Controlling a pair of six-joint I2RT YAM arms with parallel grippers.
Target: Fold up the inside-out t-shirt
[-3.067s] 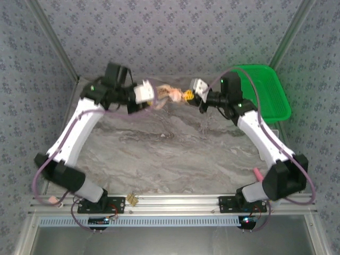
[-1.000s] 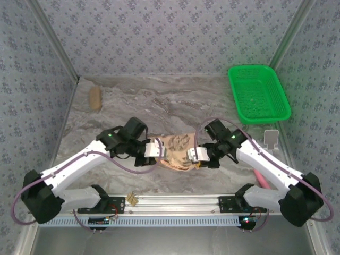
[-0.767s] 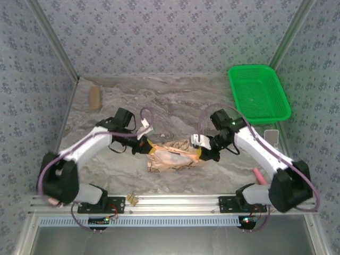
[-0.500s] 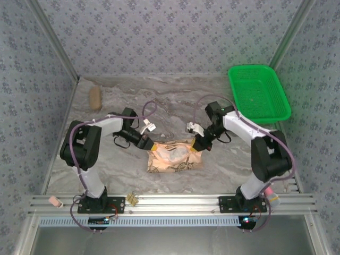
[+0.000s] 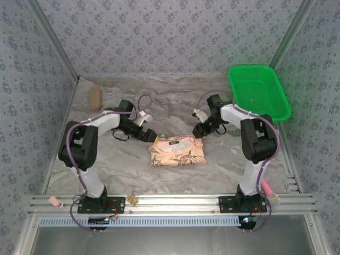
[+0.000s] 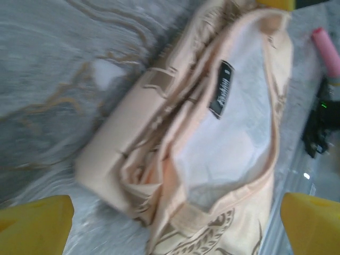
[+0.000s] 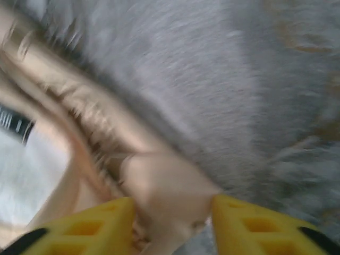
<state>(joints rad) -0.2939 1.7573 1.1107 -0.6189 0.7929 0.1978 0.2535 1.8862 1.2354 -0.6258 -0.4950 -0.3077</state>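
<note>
The grey marbled bench (image 5: 159,106) carried the tan-beige printed cloth t-shirt (image 5: 177,151) as a compact, roughly rectangular bundle towards its near middle, well apart from the green plastic basket (image 5: 258,93) at the far right. By the look of that shape, the folding was at or close to its last step, and the step in hand was letting go of the two far corners. The left claw (image 5: 147,136) sat just beside the bundle's far-left corner with its yellow fingers spread wide and nothing between them. The right claw (image 5: 198,130) sat at the far-right corner, jaws partly apart with a fold of cloth between them. The blur in the right wrist view left it impossible to tell whether that fold was pinched or free. The next move likely called for both claws to lift straight clear without dragging the layers open. The small dark neck label (image 6: 221,89) lay face up in the paler neck opening, but its pale lettering was too blurred to read.
</note>
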